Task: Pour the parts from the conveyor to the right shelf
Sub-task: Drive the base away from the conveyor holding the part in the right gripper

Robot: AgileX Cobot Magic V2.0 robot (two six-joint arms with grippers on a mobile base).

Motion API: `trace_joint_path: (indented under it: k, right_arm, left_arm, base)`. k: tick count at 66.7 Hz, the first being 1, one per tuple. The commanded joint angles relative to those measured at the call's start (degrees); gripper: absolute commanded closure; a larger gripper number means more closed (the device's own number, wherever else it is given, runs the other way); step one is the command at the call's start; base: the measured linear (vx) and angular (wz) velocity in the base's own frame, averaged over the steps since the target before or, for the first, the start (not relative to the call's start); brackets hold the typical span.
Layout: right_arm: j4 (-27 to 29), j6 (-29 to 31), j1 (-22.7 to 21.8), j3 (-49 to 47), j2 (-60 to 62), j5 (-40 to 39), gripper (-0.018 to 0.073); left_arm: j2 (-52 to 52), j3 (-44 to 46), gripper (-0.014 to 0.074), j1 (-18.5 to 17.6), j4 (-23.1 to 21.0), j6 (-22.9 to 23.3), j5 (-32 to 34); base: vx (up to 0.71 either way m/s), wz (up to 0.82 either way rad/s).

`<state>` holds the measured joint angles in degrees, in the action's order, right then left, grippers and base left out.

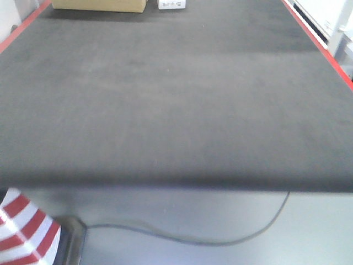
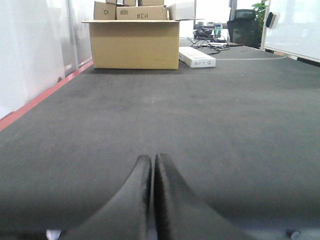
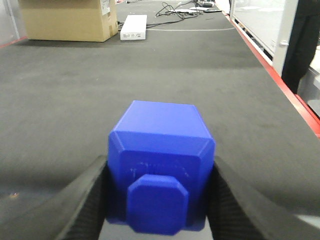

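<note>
The conveyor point(image 1: 165, 105) is a wide dark grey belt with red strips along both long edges. In the right wrist view my right gripper point(image 3: 160, 167) is shut on the part, a bright-blue cube-like block point(image 3: 161, 150), whose short stud faces the camera. Both black fingers point(image 3: 92, 195) press against the block's sides, well above the belt point(image 3: 150, 75). In the left wrist view my left gripper point(image 2: 151, 159) is shut with nothing in it, well above the belt's near end point(image 2: 200, 115). Neither gripper shows in the front view. The right shelf is out of view.
A cardboard box point(image 2: 134, 44) with smaller cartons stacked inside stands at the belt's far left end, and a flat white box point(image 2: 197, 57) lies beside it. A white-framed panel point(image 3: 257, 20) runs beyond the right red strip. A cable point(image 1: 220, 237) lies on the floor below the belt's front edge.
</note>
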<state>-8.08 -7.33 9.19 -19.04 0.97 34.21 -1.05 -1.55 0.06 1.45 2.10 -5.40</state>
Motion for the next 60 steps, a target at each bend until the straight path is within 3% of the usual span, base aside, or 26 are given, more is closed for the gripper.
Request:
trace_joint_path:
  k: [1, 60]
  right_arm:
    - [-0.7, 0.6, -0.1, -1.5, 0.2, -4.9, 0.0564]
    - [-0.7, 0.6, -0.1, -1.5, 0.2, -4.9, 0.0564]
  left_arm:
    - [-0.3, 1.4, 0.0603, -0.2, -0.4, 0.4, 4.1]
    - [-0.3, 1.4, 0.0603, -0.2, -0.4, 0.4, 4.1]
  base:
    - [-0.46, -0.01]
    - [-0.29, -0.03]
